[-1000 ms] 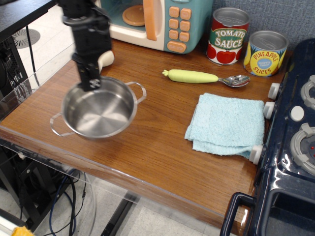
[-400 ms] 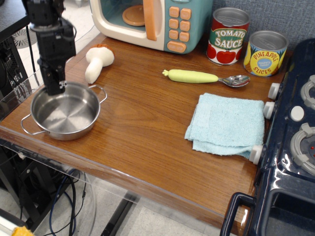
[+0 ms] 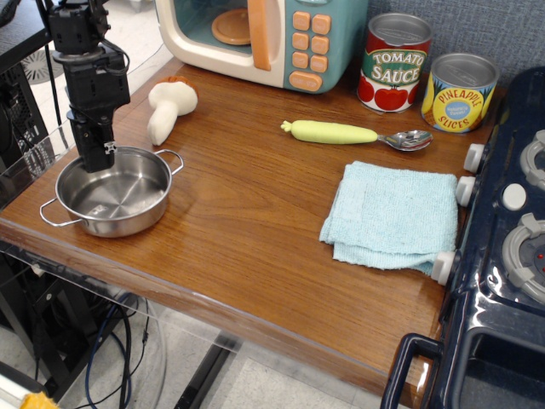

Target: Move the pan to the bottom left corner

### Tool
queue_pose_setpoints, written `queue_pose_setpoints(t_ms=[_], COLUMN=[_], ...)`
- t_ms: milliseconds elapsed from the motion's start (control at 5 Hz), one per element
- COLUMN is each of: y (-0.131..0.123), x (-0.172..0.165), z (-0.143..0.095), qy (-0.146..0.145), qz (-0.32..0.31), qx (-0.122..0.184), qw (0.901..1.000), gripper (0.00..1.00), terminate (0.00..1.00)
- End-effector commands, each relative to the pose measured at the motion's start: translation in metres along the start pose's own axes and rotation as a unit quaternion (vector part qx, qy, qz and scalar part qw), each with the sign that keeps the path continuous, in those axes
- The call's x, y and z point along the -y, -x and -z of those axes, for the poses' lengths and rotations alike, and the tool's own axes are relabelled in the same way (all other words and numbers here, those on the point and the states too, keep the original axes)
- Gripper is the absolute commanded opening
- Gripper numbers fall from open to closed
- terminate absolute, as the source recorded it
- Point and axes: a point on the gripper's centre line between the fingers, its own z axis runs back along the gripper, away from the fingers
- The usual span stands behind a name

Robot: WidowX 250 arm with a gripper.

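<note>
Black and boxy, the gripper (image 3: 96,153) comes down onto the far rim of the pan (image 3: 114,191); its fingers look pinched on that rim, though the tips are too dark to read clearly. Shiny stainless steel, round and shallow with straight sides, the pan sits flat at the bottom left corner (image 3: 25,228) of the brown wood-grain counter. Its two wire loop handles lie on a slanted line, one toward the counter's left edge, one toward the white mushroom toy (image 3: 169,105) near the back.
</note>
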Motion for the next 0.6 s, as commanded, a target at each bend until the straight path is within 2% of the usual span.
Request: queue_pose_setpoints(t_ms=[0,200,400], y=[0.011,0.012,0.013], x=[0.003,-0.001,-0.001], z=[-0.020,-0.028,-0.038], qy=[-0.018,-0.032,-0.037], qz=[-0.017,-0.019,-0.021], qx=[0.014,0.007,0.016], qw=[0.9996,0.9993,0.9990], gripper=[1.00,1.00,1.00], terminate=[0.00,0.00,0.00])
